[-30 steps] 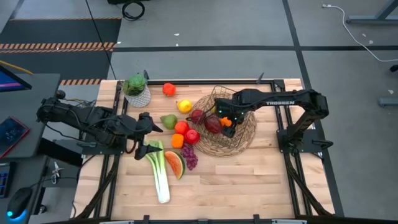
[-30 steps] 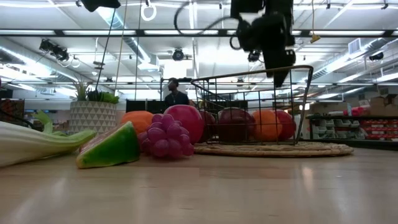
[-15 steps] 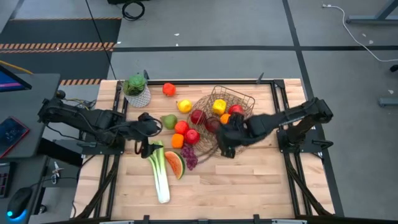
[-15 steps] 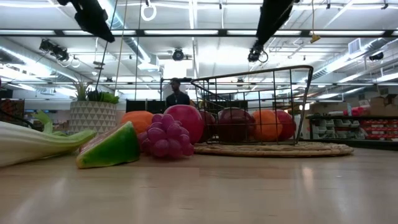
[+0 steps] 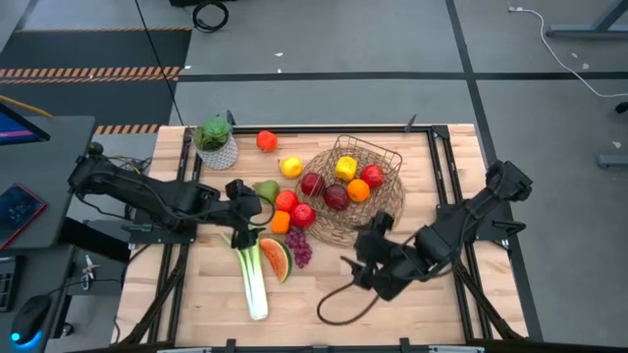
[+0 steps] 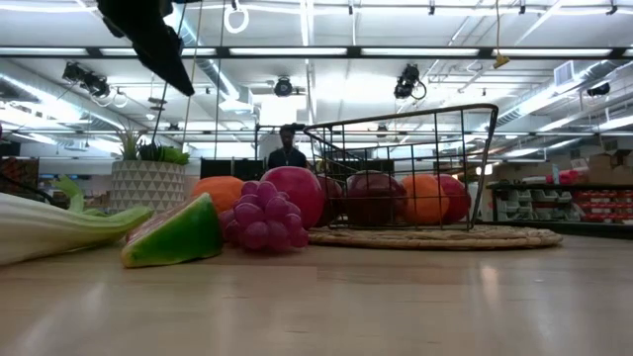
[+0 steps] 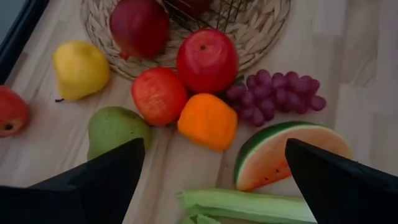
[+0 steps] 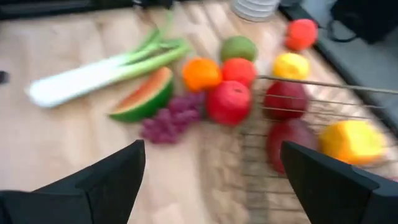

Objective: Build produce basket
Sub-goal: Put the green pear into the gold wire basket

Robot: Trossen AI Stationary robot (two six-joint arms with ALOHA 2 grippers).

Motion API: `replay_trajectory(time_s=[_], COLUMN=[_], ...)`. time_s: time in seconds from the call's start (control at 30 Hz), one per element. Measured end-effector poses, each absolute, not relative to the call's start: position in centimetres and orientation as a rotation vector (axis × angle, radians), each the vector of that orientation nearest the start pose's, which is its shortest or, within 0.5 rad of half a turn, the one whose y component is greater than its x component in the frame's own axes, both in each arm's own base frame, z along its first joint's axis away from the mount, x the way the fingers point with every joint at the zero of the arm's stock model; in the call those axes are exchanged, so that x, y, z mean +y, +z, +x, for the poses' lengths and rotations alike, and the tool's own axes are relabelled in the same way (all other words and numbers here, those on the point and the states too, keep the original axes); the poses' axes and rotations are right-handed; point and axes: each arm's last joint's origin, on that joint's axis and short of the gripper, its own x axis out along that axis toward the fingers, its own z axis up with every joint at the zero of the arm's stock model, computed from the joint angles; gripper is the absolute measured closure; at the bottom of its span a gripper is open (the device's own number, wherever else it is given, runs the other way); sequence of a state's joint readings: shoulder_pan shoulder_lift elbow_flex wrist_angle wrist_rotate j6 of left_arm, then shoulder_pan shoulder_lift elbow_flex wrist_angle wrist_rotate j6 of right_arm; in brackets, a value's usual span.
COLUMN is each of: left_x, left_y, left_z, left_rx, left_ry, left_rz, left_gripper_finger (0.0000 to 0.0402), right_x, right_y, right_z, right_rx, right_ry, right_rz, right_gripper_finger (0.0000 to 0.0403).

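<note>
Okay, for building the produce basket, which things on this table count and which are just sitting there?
Part of the job:
- basket
- apples, oranges, lemon, pear
- grapes, watermelon slice, leek

Just lying about:
- potted plant
- loose cable

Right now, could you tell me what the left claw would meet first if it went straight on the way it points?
Probably the orange just ahead, centred between the open left claw fingers, with two red apples and the basket beyond it; depth is hard to judge, so the leek below might come first.
</note>
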State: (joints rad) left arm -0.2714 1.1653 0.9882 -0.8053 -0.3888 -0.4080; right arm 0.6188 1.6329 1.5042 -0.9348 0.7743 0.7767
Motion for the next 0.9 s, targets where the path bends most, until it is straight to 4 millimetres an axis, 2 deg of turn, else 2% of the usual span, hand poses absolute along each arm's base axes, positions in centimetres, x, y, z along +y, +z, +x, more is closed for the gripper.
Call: replay_trajectory(time_s=[0.17, 0.33, 0.47, 0.63, 0.9], left_x=[-3.8, -0.8, 1.4, 3.6, 5.2], left_y=[27.5, 26.5, 26.6, 26.1, 25.3], left_z=[22.1, 22.0, 22.2, 22.3, 23.1], left_rx=[0.949, 1.088, 1.098, 1.169, 1.233], left_ry=[0.346, 0.422, 0.416, 0.387, 0.311], left_rz=[-0.047, -0.024, -0.01, 0.102, 0.271], left_gripper_finger=[0.0005, 0.0005, 0.0005, 0.0005, 0.0005], right_x=[18.6, 19.1, 19.7, 20.3, 21.0], right_y=[29.4, 27.7, 26.5, 24.7, 22.2], right_z=[28.8, 29.5, 29.5, 28.8, 27.4], right_rx=[0.594, 0.499, 0.441, 0.404, 0.319], right_ry=[-0.374, -0.32, -0.273, -0.226, -0.173], right_rz=[0.069, 0.098, 0.098, 0.091, 0.113], right_gripper_finger=[0.0026, 0.0026, 0.0026, 0.0026, 0.0027])
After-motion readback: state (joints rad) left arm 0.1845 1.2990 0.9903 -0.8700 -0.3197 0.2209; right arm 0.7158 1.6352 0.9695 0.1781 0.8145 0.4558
